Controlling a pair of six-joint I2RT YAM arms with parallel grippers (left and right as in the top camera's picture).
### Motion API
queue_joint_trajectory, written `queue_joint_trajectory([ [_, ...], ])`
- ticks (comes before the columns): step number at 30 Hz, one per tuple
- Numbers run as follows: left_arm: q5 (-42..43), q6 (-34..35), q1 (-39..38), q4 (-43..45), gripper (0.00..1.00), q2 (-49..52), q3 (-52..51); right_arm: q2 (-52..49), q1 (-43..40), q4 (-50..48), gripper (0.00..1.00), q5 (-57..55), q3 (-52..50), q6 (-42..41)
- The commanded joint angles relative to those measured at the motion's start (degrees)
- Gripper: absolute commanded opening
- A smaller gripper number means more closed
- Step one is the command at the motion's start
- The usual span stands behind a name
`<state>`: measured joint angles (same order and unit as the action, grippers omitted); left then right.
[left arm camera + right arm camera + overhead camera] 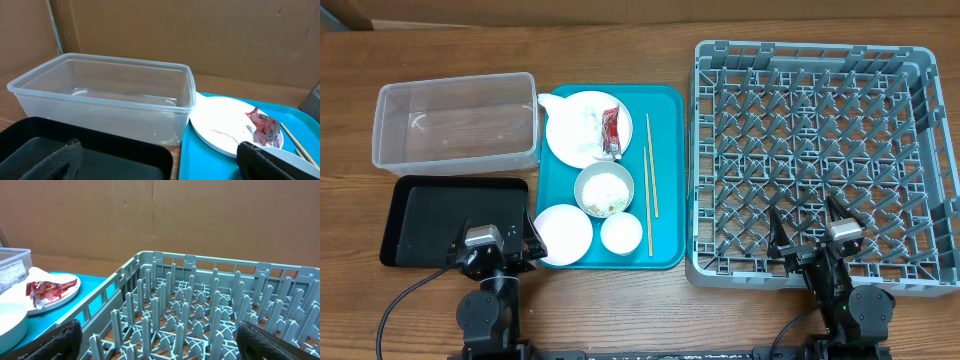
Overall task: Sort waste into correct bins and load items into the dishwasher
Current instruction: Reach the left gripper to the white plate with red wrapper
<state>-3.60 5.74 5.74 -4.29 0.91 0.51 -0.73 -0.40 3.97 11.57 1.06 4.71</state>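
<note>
Overhead view: the left tool [495,238] hangs with its jaws spread and empty over the near end of the black tray [420,215]. The clear tub [455,158] sits straight ahead of it, and the teal tray [665,150] lies just to its right on the wooden worktop [620,310]. Ahead and right of that tool, a white plate [590,152] carries the crumpled napkin [570,118] and the red snack wrapper [611,133], with the chopsticks [651,170] beyond. The right tool [808,232], also spread and empty, hovers over the near edge of the grey dish rack [820,120]. Left wrist view: the tub fills the space ahead, and the wrapper lies on the plate off to the right. Right wrist view: rack pegs stand directly ahead, and the wrapper is well off to the left. Sorting looks not yet begun, and the wrapper seems a sensible first pick for the left tool. It should come down from above, pinch the raised crinkle clear of napkin and plate rim, then lift before crossing to a bin.
</note>
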Motion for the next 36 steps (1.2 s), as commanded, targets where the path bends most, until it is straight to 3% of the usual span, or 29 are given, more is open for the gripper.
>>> queue_joint_trajectory([
  [1,0.5,-1.0,0.3,0.2,1.00,-0.3,-0.2,0.6,-0.4,-0.5,1.00,-0.6,-0.6,-0.2],
  [19,5.0,-1.3,0.3,5.8,1.00,2.3,1.9,0.6,-0.4,-3.5,1.00,-0.6,1.8,-0.4],
  [27,8.2,-7.5,0.2,2.3,1.00,27.6,22.7,-0.7,-0.4,-0.6,1.00,-0.6,10.6,-0.4],
  [33,10.6,-10.8,-5.5,-12.0,1.00,54.8,51.0,-8.7,-0.4,8.6,1.00,-1.7,20.7,-0.5],
  [36,5.1,-13.5,-12.0,-21.5,1.00,66.9,64.9,-16.6,-0.4,14.8,1.00,-1.7,28.4,-0.5],
])
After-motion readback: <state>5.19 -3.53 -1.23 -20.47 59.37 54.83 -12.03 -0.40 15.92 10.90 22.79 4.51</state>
